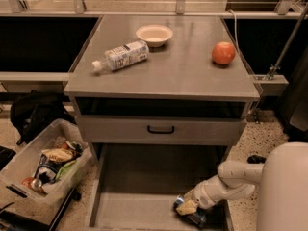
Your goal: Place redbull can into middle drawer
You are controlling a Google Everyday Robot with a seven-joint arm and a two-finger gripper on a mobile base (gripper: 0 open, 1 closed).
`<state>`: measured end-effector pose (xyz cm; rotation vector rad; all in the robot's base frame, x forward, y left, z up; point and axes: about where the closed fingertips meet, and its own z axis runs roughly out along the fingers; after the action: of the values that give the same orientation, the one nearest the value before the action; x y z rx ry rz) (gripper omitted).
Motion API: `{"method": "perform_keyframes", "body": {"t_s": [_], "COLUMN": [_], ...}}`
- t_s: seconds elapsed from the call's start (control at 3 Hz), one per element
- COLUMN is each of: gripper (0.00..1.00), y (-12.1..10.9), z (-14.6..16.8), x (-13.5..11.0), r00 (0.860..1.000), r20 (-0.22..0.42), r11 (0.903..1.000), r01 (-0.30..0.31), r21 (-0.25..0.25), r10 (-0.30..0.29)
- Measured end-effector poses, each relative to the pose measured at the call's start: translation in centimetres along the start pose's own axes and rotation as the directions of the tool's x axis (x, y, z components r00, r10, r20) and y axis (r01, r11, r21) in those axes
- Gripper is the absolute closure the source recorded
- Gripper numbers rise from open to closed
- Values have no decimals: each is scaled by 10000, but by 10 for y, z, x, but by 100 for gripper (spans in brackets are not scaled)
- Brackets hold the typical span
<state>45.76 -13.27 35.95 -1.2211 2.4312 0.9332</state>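
counter (178,73): well above the gripper (188,207).
gripper: clasps the redbull can (197,219), held low for setting down.
middle drawer (134,177): open beneath.

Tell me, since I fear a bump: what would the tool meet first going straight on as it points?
The tool, low in the middle drawer with the redbull can, points down-left; it would likely meet the drawer floor first, though depth is unclear.
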Motion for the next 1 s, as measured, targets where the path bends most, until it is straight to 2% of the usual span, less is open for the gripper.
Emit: {"method": "perform_keyframes", "body": {"t_s": [0.33, 1.0], "gripper": [81, 36], "y": [1, 1], "z": [2, 2], "x": [1, 1], "r00": [10000, 10000], "r20": [5, 4], "r11": [10000, 10000], "r01": [-43, -43], "r21": [-84, -85], "r10": [43, 43]}}
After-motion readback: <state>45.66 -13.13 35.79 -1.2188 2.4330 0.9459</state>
